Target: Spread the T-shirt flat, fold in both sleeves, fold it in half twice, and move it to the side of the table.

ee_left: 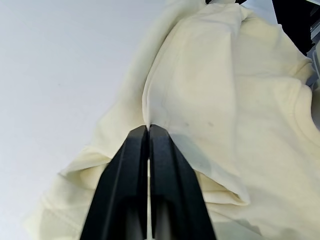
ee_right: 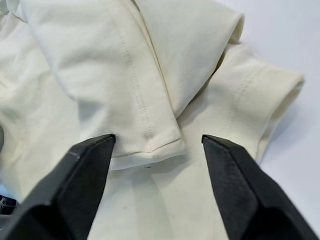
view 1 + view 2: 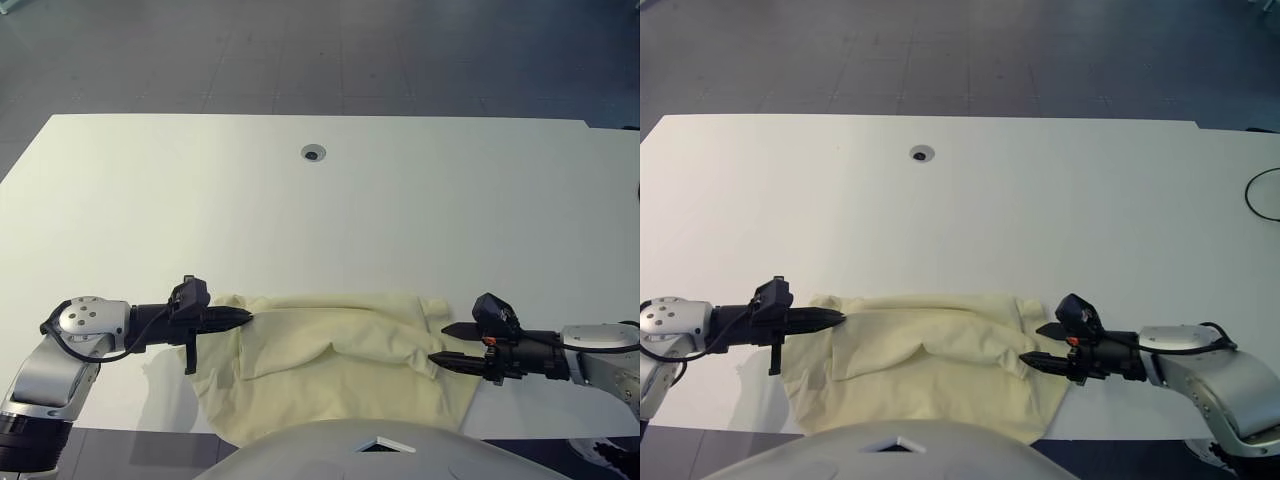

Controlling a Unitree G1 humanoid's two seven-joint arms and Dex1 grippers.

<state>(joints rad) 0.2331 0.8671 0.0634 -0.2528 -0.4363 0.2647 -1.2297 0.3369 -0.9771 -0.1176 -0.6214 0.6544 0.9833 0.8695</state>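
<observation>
T-shirt (image 3: 330, 360) crumpled on table (image 3: 300, 220); left gripper (image 3: 246, 317) pinching fold.

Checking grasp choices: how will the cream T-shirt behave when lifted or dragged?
Likely floppy: the T-shirt lies in soft, bunched folds, so it should sag from any pinch point. Probably light and thin: the left gripper is shut almost fully on a crease. Dragged, it may bunch rather than slide whole; the open right gripper faces overlapping hems.

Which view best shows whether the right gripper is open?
The right wrist view: the right gripper stands open, straddling a folded hem of the T-shirt. The eye views show it small and side-on, at the shirt's right edge.
</observation>
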